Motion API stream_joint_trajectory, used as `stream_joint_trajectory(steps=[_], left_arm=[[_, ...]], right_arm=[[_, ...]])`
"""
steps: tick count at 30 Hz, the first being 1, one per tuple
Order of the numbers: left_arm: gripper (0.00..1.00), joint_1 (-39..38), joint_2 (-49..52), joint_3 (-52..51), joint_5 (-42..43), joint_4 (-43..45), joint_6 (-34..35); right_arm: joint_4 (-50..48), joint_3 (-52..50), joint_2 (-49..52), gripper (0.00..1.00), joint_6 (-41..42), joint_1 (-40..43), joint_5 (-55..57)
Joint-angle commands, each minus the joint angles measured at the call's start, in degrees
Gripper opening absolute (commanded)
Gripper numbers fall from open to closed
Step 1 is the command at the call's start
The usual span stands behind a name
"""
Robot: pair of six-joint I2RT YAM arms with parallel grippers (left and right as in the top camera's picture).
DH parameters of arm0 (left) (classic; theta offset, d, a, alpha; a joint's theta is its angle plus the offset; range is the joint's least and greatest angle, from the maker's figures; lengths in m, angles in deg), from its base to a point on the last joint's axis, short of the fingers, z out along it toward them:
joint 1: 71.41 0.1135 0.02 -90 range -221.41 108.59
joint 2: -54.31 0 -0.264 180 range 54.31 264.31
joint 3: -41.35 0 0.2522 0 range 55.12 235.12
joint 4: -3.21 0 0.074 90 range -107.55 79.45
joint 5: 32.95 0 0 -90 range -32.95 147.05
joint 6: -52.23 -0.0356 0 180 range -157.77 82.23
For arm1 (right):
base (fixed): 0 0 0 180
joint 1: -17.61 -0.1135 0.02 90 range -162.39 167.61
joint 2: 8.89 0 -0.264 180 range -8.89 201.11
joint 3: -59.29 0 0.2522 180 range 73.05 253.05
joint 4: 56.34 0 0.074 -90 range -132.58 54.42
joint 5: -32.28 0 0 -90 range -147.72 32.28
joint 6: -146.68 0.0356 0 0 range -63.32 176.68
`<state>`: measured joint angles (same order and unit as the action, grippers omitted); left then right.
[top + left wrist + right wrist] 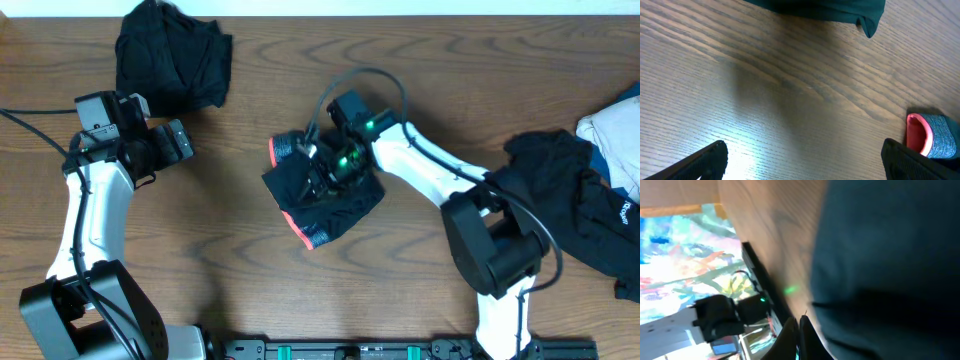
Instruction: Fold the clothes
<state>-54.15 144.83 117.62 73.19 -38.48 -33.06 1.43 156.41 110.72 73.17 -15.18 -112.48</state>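
Setting: a brown wood-grain desk (240,270) seen from above, with one robot arm on each side.
Garment being handled: a black garment with a coral-red band (345,205) lies crumpled in the middle of the desk. The red band shows at its upper left corner and along its lower left edge.
Right end effector (320,172): it is in the air above the middle garment, near its upper left part. In the wrist view its fingers (790,337) are pressed together, with dark fabric filling the right of the picture just beside them. No cloth is pinched between them.
Left end effector (182,140): it is held over bare wood at the left of the desk, well apart from the middle garment. Its jaws stand wide apart and hold nothing. In its wrist view the two dark fingers (710,160) sit at the bottom corners, and a curl of the coral band with grey-blue knit shows at the right edge.
Black bundle (170,55): a bunched black garment at the far left corner of the desk, just beyond the left end effector.
Heap of clothes (570,205): loose black garments at the right edge, partly behind the right arm.
White and blue fabric (612,135): it lies at the far right, touching the black heap.
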Motion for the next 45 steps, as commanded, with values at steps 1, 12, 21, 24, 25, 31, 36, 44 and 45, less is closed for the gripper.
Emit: stream_joint_trajectory(steps=[1, 12, 21, 24, 25, 31, 36, 44, 45], left_arm=[[0.98, 0.26, -0.83, 1.16, -0.28, -0.13, 0.48], [0.98, 0.26, -0.83, 1.16, -0.28, -0.17, 0.50], [0.98, 0.26, -0.83, 1.16, -0.28, -0.28, 0.50], [0.98, 0.26, -0.83, 1.16, -0.28, -0.28, 0.48], [0.98, 0.26, -0.83, 1.16, -0.28, -0.28, 0.50], [0.98, 0.24, -0.83, 1.16, -0.28, -0.28, 0.50], [0.98, 0.26, -0.83, 1.16, -0.28, -0.31, 0.48], [0.98, 0.26, -0.83, 1.16, -0.28, -0.31, 0.48], [0.98, 0.26, -0.83, 1.16, -0.28, -0.33, 0.50]], right_arm=[[-0.98, -3.76, 3.61, 0.03, -0.37, 0.15, -0.17], [-3.37, -6.36, 4.61, 0.01, 0.24, 0.55, -0.37], [-5.40, 1.42, -3.72, 0.06, 0.20, 1.09, -1.38], [-9.25, 3.21, -4.68, 0.12, 0.28, 1.07, -1.18], [-10.78, 3.21, -4.66, 0.13, 0.20, 1.07, -1.14], [-12.44, 3.08, -1.49, 0.13, -0.50, 0.20, 3.78], [-13.40, 3.06, 6.14, 0.10, -0.79, -0.98, 3.67], [-12.92, 3.06, 15.04, 0.06, -0.76, -1.03, -1.01], [-13.03, 3.10, 14.99, 0.06, -0.72, -1.03, -0.94]])
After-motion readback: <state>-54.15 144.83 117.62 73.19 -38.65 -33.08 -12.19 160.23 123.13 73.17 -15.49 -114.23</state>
